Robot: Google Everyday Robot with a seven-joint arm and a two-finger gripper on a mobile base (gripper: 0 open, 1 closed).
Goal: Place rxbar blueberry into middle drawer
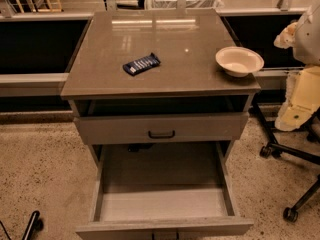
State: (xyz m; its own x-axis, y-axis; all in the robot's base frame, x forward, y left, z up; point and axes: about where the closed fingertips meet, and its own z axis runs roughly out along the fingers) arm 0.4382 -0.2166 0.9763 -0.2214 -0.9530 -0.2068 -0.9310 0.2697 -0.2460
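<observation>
Camera view shows you the flat navy-blue wrapped snack bar (142,64), its white print unreadable, on the grey worktop (170,39) above the pulled-out grey middle drawer (162,204); the white gripper (290,35) sits at the right edge, and you cannot tell how its jaws stand.

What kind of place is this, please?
Probably an office or lab space: a grey drawer cabinet with a glossy top, black wheeled chair legs and a speckled hard floor. The gripper is in view.
</observation>
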